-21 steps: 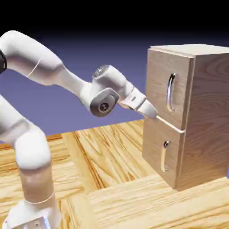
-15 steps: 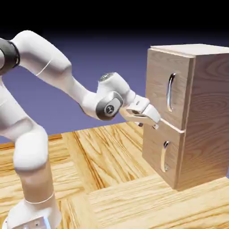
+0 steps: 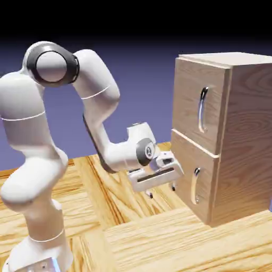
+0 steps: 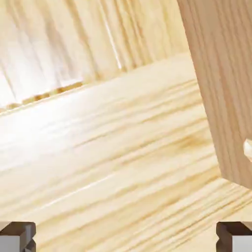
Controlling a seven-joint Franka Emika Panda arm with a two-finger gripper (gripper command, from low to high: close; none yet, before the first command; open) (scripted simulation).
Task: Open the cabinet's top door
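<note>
The top door (image 3: 186,98) is the upper front panel of the cabinet (image 3: 247,143), flush above the lower door (image 3: 183,162) and, by the look of it, shut. Its long curved handle (image 3: 201,114) stands upright near the door's edge by the cabinet's visible side wall, presumably so that a pull there swings the panel out. The shorter handle (image 3: 194,186) sits on the lower door, in much the same upright pose. In front of the cabinet, level with its lower door, hangs the tool (image 3: 161,191), fingers spread wide and pointing down with nothing between them; that pose looks too low for the upper handle, so it probably needs to rise and turn toward it. The arm (image 3: 98,101) is folded back from the cabinet, which likely leaves room for that. The worktop (image 3: 138,239) carries the cabinet. The hand view catches only a slice of the cabinet's wood and a pale bit of metal cut off at the border, too little to name surely; the top door's handle cannot be made out there. The cabinet's far side and back are hidden.
</note>
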